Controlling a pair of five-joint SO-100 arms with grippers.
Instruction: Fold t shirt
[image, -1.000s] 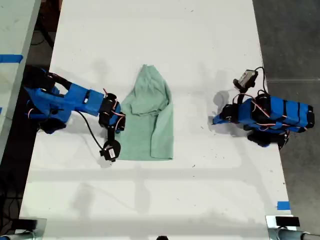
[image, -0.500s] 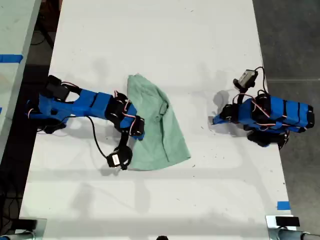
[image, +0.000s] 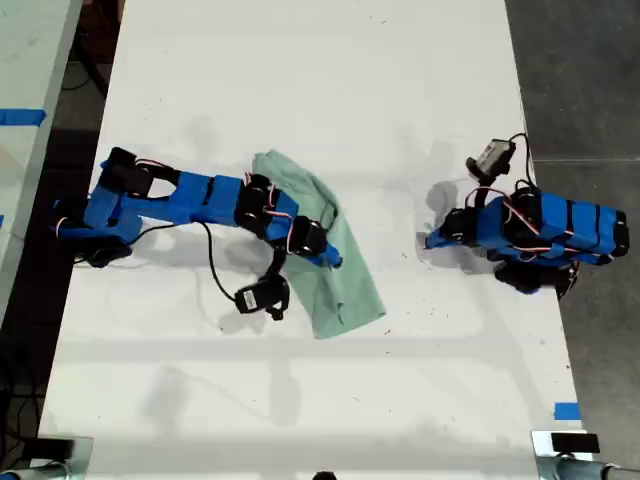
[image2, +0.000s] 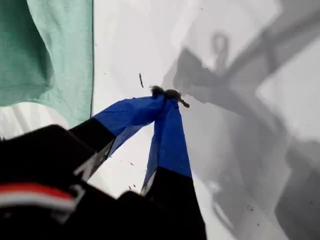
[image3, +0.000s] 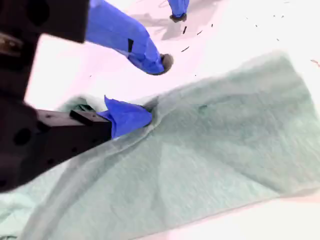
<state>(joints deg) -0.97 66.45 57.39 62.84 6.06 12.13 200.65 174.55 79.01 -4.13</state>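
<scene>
The exterior view shows the second gripper (image: 330, 257), jaws apart, dragging the t shirt (image: 345, 285) toward the table (image: 300, 60) middle; the first gripper (image2: 167, 97) is waiting, pinched together.

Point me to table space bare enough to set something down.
Free: the table above the t shirt in the exterior view, and the wide strip below it. Crowded: mid-table, with my second end effector on the shirt and my first end effector opposite.
</scene>
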